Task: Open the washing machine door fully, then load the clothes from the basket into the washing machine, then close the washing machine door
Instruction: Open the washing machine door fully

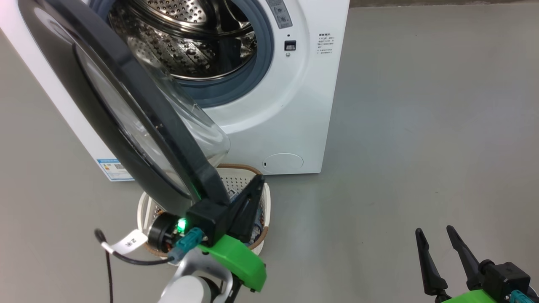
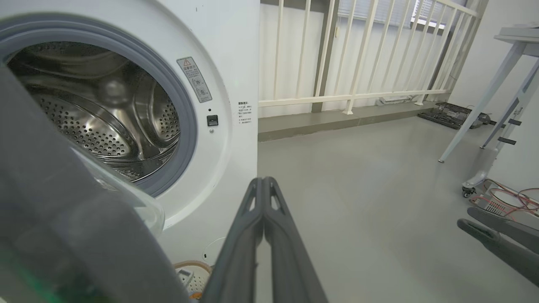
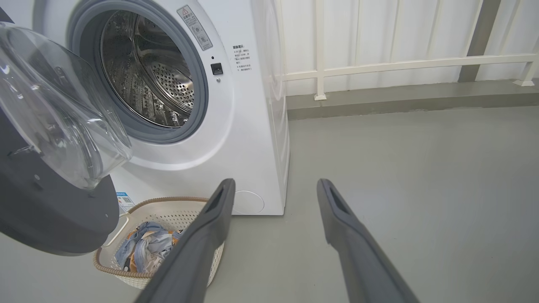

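**Door stands out over the basket, drum open**

The door (image 1: pixel 168 130) stands swung out from the left side of the machine (image 1: pixel 294 105). In the head view it is seen nearly edge-on, running from upper left to lower centre, free edge nearest the robot. Its glass bowl bulges right, towards the bare steel drum (image 1: pixel 189 42). The basket (image 1: pixel 242 167) sits on the floor just before the machine, under the door's lower edge, with the blue clothes (image 3: pixel 143 244) heaped inside.

The left gripper (image 1: pixel 257 181) sits at the door's free edge, fingers pressed together on nothing and pointing towards the machine. Whether its body touches the door I cannot tell. The right gripper (image 1: pixel 433 230) hangs well apart to the right, jaws wide and empty.

The head view cuts off the door's top, and door and gripper hide most of the basket. In the left wrist view the door is a dark blur.
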Motion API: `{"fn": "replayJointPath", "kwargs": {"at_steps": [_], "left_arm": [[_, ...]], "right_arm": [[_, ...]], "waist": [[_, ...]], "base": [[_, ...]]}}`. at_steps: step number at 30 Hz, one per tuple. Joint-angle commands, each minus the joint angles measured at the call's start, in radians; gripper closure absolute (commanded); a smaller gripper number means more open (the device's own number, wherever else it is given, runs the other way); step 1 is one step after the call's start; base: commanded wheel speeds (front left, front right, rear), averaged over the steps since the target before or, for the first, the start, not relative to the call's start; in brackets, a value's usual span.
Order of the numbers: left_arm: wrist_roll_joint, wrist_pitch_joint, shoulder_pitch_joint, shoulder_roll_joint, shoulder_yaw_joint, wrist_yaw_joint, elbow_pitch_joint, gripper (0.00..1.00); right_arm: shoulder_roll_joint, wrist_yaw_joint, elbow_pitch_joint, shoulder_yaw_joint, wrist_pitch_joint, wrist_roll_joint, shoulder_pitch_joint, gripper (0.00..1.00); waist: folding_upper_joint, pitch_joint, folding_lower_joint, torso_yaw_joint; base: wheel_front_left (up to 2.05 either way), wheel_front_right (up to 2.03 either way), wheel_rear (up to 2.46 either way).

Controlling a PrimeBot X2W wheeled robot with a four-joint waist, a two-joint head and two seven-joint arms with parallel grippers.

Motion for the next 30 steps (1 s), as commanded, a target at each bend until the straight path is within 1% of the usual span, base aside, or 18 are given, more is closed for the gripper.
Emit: {"fn": "replayJointPath", "kwargs": {"at_steps": [1, 10, 30], "left_arm": [[0.002, -0.016, -0.022, 0.013, 0.047, 0.016, -0.007, 1.00], [-0.004, -0.039, -0.027, 0.021, 0.071, 0.038, 0.003, 1.00], [-0.030, -0.043, 0.024, 0.036, 0.106, 0.097, -0.045, 1.00]], "right_arm": [[-0.008, 0.002, -0.021, 0.020, -0.012, 0.006, -0.037, 0.00], [-0.008, 0.002, -0.023, 0.014, -0.012, 0.007, -0.043, 0.00], [-0.008, 0.002, -0.017, 0.019, -0.012, 0.015, -0.052, 0.00]], "waist": [[0.0000, 0.004, 0.0000, 0.001], [0.0000, 0.018, 0.0000, 0.008], [0.0000, 0.031, 0.0000, 0.021]], "base": [[0.00, 0.00, 0.00], [0.00, 0.00, 0.00], [0.00, 0.00, 0.00]]}}
